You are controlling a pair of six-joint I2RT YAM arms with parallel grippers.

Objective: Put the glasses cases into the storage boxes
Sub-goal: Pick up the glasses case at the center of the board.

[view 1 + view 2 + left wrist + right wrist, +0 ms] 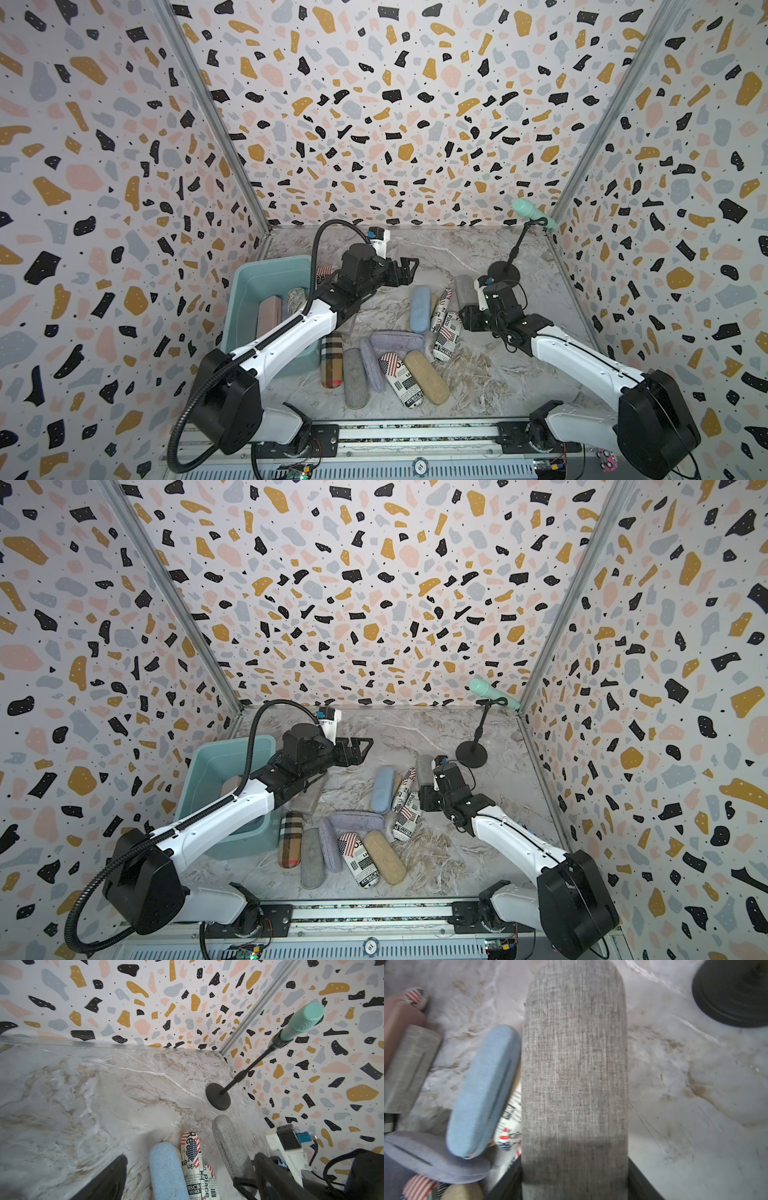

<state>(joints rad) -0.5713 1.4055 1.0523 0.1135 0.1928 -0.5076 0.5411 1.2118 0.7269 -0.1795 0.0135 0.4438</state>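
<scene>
My right gripper [574, 1180] is shut on the near end of a grey fabric glasses case [574, 1068], which points away toward the microphone base; both top views show the grey case [465, 289] [424, 769]. My left gripper [409, 266] hangs open and empty above the table, right of the teal storage box [245, 286]. The box holds a pink case [269, 313] and a patterned one [296, 299]. Several glasses cases lie on the table: light blue [419, 309], newsprint [445, 340], lavender [397, 340], plaid [331, 359], grey [355, 378], tan [426, 376].
A mint microphone [532, 212] on a black stand has its round base [503, 272] just beyond the held case. Patterned walls close off three sides. Another grey case [309, 798] lies under my left forearm beside the box.
</scene>
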